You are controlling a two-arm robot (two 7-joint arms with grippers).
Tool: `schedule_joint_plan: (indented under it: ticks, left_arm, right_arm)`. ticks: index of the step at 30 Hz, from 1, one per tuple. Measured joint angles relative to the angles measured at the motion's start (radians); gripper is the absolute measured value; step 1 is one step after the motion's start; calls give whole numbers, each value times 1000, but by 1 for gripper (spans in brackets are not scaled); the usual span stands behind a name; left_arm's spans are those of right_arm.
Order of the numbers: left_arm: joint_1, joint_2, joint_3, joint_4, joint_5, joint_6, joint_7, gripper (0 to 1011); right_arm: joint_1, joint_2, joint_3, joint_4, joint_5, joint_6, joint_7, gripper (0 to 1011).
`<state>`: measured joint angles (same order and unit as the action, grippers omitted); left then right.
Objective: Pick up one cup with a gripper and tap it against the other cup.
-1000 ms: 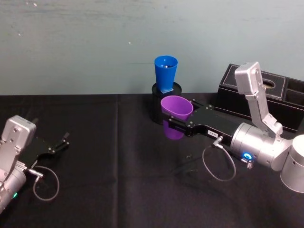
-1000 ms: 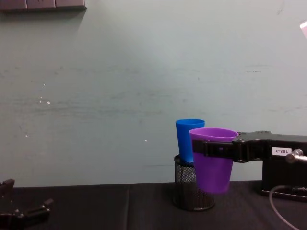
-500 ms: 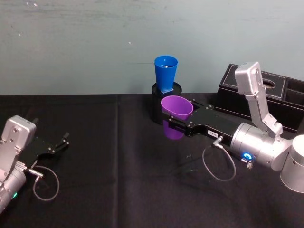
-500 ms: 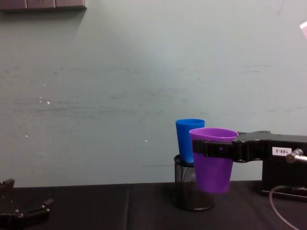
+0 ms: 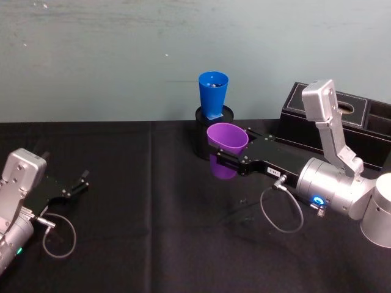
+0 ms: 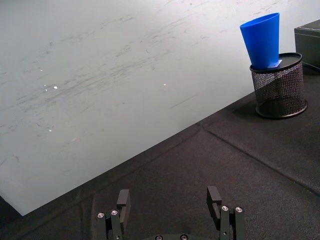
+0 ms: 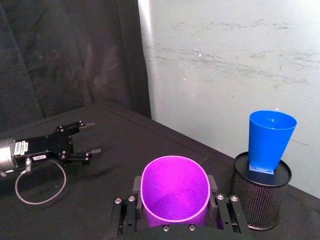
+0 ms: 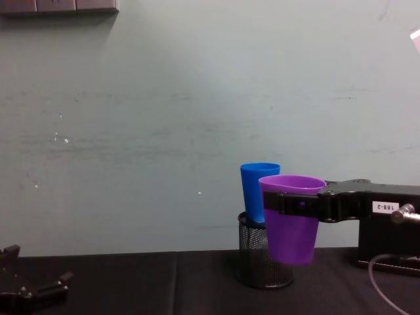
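So, right gripper [image 5: 233,148] first: we read it as clamped on the purple cup [image 8: 292,237], one finger each side of the wall just under the rim. The cup is upright, mouth up, w/ its base hanging clear of the black cloth [image 5: 153,220]. From there the thing that matters is the blue cup [image 5: 212,91]. It lies beyond the purple cup toward the wall and a bit to the robot's left, and it sits higher, since it stands on top of the upturned mesh pen holder [image 8: 252,266]. Its long axis is approx. vertical too, maybe leaning slightly, so the two cups are near parallel, side wall facing side wall. In the chest view they overlap, so no telling contact from there. The right wrist view shows a gap btw the purple rim and the holder, so we judge them close but apart, i.e. tap not yet made. We'd say the coming move is a short push forward and slightly left, prob. w/ a small lift so the purple wall meets blue plastic above the holder's rim rather than the mesh. Risk as we see it: the blue cup looks only loosely seated and could tip, or the holder could slide, if hit hard. Right arm is clearly the nearer one. The left gripper [image 6: 169,200] rests low over the cloth at the robot's far left, fingers spread w/ nothing btw them, well apart from both cups. Black organiser box [image 5: 292,122] stands behind the right arm, out of the path.
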<state>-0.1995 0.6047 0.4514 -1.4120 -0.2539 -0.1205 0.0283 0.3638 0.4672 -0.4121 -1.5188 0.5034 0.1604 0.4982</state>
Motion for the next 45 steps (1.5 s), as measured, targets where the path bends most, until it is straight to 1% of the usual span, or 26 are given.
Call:
schedule_joint_plan:
  ticks: [5, 12, 17, 25, 34, 37, 45]
  left_arm:
    - [0, 0, 0, 0, 0, 0, 0, 1000]
    - [0, 0, 0, 0, 0, 0, 0, 1000]
    - [0, 0, 0, 0, 0, 0, 0, 1000]
    - [0, 0, 0, 0, 0, 0, 0, 1000]
    - [0, 0, 0, 0, 0, 0, 0, 1000]
    - [0, 0, 0, 0, 0, 0, 0, 1000]
    - [0, 0, 0, 0, 0, 0, 0, 1000]
  right_arm:
    - [0, 0, 0, 0, 0, 0, 0, 715]
    - [-6, -1, -22, 21, 0, -20, -6, 716]
    - [-17, -1, -30, 42, -9, -38, -13, 715]
    - [-35, -4, -40, 92, -26, -83, -5, 715]
    - [-43, -19, -52, 164, -58, -164, 31, 715]
    - [-43, -24, -52, 179, -71, -180, 34, 715]
    - [-48, -31, -48, 200, -94, -199, 35, 715]
